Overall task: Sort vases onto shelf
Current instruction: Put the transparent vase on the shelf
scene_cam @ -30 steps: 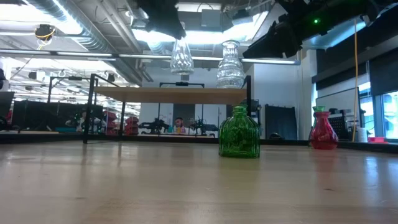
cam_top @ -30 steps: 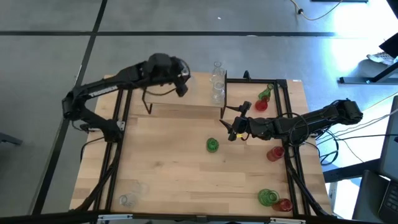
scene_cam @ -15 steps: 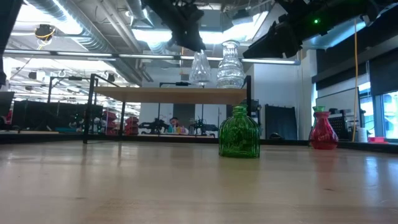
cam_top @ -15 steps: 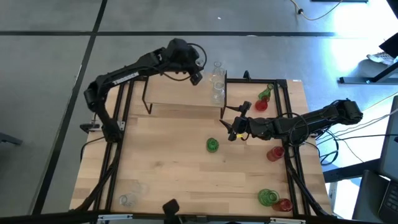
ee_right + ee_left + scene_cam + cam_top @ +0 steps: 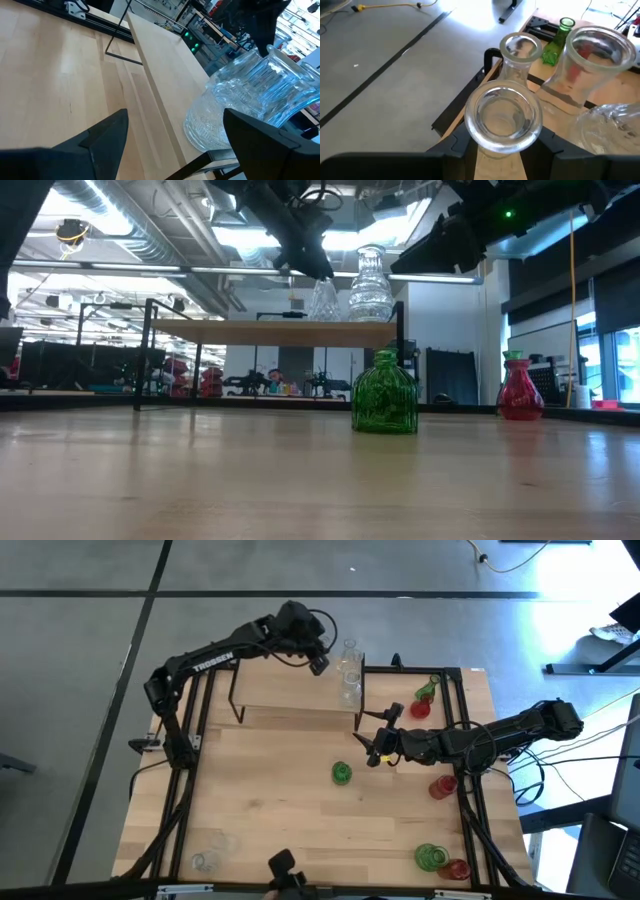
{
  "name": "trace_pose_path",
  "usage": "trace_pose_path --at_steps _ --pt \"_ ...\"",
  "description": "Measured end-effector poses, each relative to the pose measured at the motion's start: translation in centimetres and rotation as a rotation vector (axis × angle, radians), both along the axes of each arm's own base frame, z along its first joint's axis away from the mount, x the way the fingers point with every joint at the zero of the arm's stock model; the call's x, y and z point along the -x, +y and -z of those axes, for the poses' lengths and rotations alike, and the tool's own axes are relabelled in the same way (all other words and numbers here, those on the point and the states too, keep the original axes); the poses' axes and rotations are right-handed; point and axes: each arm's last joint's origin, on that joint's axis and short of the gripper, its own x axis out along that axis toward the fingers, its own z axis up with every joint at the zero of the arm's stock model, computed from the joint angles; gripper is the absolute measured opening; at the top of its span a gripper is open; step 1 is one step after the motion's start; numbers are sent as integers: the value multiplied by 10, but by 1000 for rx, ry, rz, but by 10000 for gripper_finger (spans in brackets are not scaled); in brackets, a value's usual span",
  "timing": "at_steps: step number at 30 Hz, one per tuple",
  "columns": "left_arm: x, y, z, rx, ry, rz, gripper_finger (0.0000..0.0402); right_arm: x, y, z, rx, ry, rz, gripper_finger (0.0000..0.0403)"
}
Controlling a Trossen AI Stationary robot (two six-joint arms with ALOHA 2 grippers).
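The shelf [image 5: 280, 692] stands at the table's far side. Above its right end my left gripper [image 5: 318, 662] is shut on a clear glass vase [image 5: 502, 117]. Beside it, clear vases [image 5: 350, 672] stand in a row on their bases on the shelf's right end, also seen in the low view [image 5: 370, 285]. In the low view the held vase [image 5: 323, 300] has its base about level with the shelf top [image 5: 270, 332]. My right gripper [image 5: 374, 750] hovers open over the table, right of a green vase [image 5: 341, 773] that stands on the tabletop. My left gripper pinches the clear vase's neck [image 5: 485, 150], just under its flared rim, between its two fingers [image 5: 542, 145]. The fingers slant down from the table's left. The vase stays upright; whether its base rests on the shelf I cannot tell.
Red vases [image 5: 443, 786] and green ones [image 5: 431, 857] are on the table's right side, with more at the far right [image 5: 422, 700]. Clear vases [image 5: 210, 850] lie near the front left corner. Black frame rails run along both sides.
My left gripper has carried the clear vase toward the table's right edge along the shelf and down, close to the row of clear vases. The vase stayed upright. My right arm kept still.
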Motion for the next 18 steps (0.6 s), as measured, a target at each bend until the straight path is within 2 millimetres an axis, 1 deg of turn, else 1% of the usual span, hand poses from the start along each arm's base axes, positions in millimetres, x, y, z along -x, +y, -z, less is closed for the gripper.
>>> trace_pose_path --at_steps 5,10,18 --pt "-1 0 0 -9 -1 4 111 0 0 0 0 0 0 316" --pt "-8 4 11 -2 20 12 111 0 0 0 0 -1 1 316" --pt "-9 3 12 -1 17 15 112 0 0 0 1 5 1 316"
